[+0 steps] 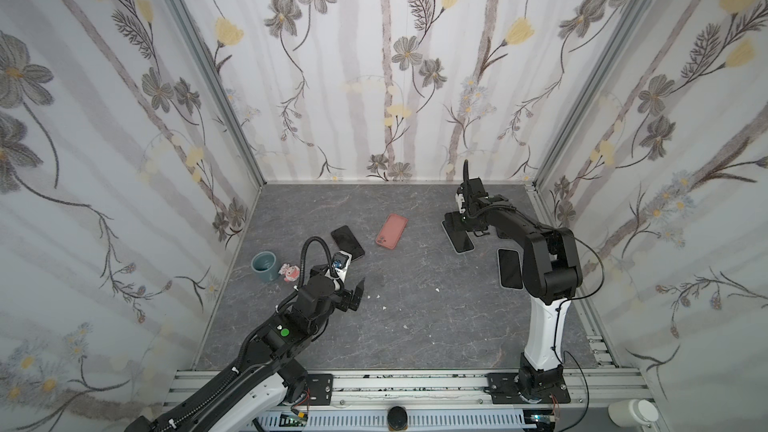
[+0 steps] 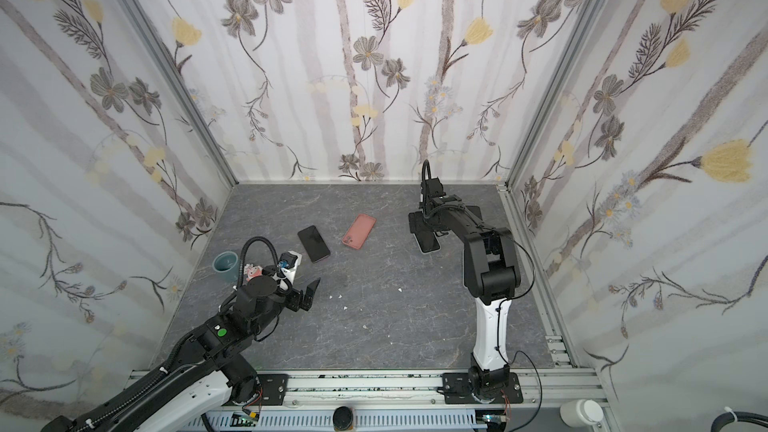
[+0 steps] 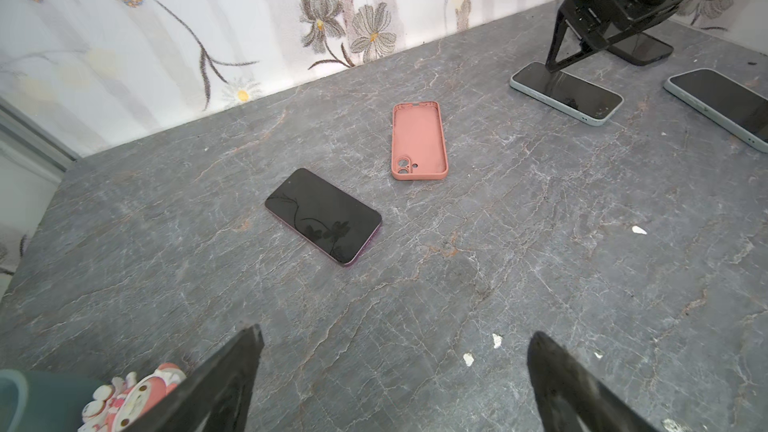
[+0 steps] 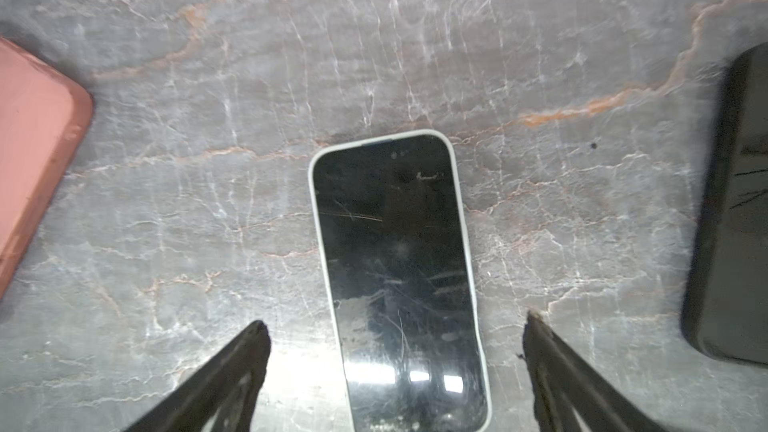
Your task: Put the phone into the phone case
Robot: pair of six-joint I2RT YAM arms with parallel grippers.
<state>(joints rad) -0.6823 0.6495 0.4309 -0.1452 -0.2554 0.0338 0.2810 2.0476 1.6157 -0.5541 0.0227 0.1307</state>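
Jaws of right pincer (image 4: 394, 320) stand released, white-edged phone (image 4: 395, 243) between them; left pincer (image 3: 395, 332) stands released, empty, pink case (image 3: 419, 141) ahead.

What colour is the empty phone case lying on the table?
The phone case is salmon pink, seen best in the left wrist view.

Fig. 1 | phone A (image 4: 399, 276): flat on table (image 1: 436, 326), beneath my right gripper (image 4: 395, 320) | phone case (image 3: 419, 141): left of it | phone B (image 3: 323, 216): ahead of my left gripper (image 3: 395, 331), before the case | cup (image 1: 264, 266), figurine (image 1: 289, 273): at its left.
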